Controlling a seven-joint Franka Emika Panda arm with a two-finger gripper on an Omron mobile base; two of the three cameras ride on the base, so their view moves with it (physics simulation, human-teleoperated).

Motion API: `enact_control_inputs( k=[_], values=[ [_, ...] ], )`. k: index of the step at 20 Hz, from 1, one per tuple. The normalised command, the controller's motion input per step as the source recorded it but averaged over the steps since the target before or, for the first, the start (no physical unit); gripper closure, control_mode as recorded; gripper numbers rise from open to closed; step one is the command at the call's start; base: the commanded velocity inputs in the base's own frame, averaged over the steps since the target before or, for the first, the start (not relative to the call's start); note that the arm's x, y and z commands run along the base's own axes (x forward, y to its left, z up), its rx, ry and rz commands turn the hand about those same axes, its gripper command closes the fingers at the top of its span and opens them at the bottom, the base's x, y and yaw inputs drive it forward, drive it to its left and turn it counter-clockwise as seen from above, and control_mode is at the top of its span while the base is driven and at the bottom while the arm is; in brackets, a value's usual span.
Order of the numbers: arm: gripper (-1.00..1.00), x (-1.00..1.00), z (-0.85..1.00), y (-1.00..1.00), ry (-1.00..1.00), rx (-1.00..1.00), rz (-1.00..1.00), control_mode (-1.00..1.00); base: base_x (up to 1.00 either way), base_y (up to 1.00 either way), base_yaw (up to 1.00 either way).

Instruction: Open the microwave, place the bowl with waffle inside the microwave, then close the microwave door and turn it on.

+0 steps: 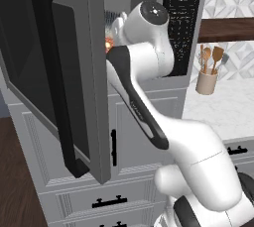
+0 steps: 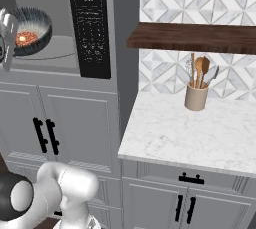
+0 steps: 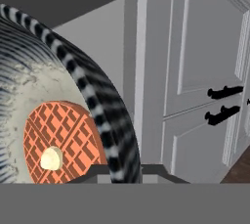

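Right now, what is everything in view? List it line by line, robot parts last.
microwave: one, silver-grey, built in above the cabinets
microwave door: one, dark glass, swung open
bowl: one, dark speckled, held at the open microwave
waffle: one, orange-red, in the bowl
utensil crock: one, beige, on the counter
counter: one, white marble, right of the microwave
shelf: one, dark wood, above the counter
gripper: one, at the bowl's rim

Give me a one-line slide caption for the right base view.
Bowl with waffle is held at the open microwave, beside a marble counter holding a utensil crock.
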Motion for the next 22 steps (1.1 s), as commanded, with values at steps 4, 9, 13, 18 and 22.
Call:
enact_control_inputs(
  k=[4, 9, 13, 18, 22],
  values=[
    [1.0, 0.44, -0.1, 0.0, 0.04, 0.02, 0.0, -1.0, 0.0, 0.0, 0.0],
    [1.0, 0.45, -0.13, 0.0, 0.06, 0.0, 0.0, -1.0, 0.0, 0.0, 0.0],
    [1.0, 0.47, -0.17, 0.05, 0.07, 0.0, 0.0, -1.0, 0.0, 0.0, 0.0],
    [1.0, 0.5, -0.16, 0.29, 0.07, 0.0, 0.0, -1.0, 0.0, 0.0, 0.0],
    [1.0, 0.47, -0.07, 0.42, 0.04, 0.0, 0.0, -1.0, 0.0, 0.0, 0.0]
  ],
)
